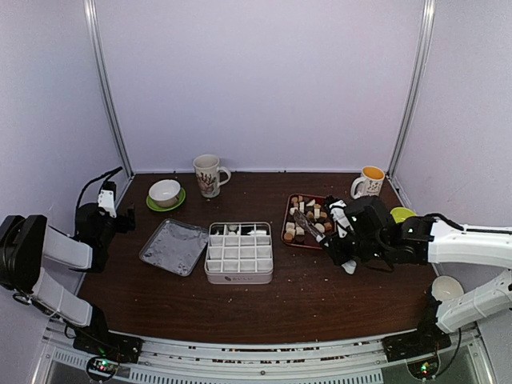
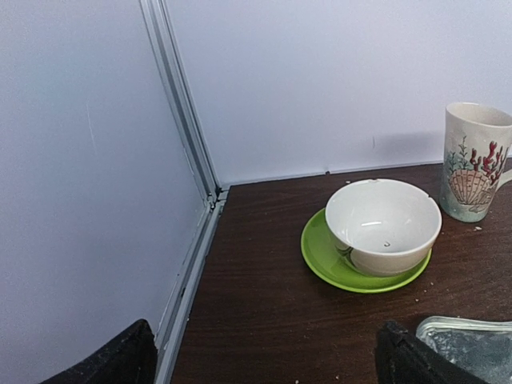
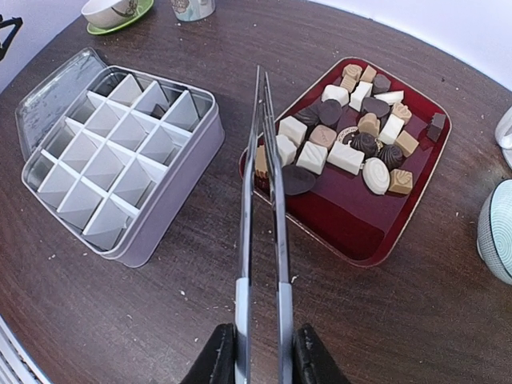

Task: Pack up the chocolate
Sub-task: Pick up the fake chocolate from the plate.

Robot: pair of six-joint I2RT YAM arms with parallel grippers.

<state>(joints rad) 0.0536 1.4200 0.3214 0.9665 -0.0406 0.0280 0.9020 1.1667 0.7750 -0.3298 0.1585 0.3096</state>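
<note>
The chocolate [image 3: 364, 144] lies as several dark, tan and white pieces in a red tray [image 3: 360, 220], right of centre in the top view [image 1: 309, 213]. A white tin box with a grid of compartments [image 3: 172, 210] stands left of the tray [image 1: 238, 277]. My right gripper [image 3: 264, 354] is shut on the handles of metal tongs [image 3: 276, 200]. Their arms reach over the tray's left edge, almost together, and I cannot tell whether they hold a piece. In the top view the right gripper [image 1: 349, 240] hovers by the tray's near right corner. My left gripper [image 2: 268, 360] is open and empty at the far left [image 1: 106, 200].
The box's lid [image 1: 172, 246] lies left of the box. A white bowl on a green saucer [image 2: 382, 224] and a shell-patterned mug [image 2: 476, 160] stand at the back left. A white mug with an orange inside [image 1: 370, 182] stands at the back right, and a teal bowl [image 3: 498, 232] sits right of the tray.
</note>
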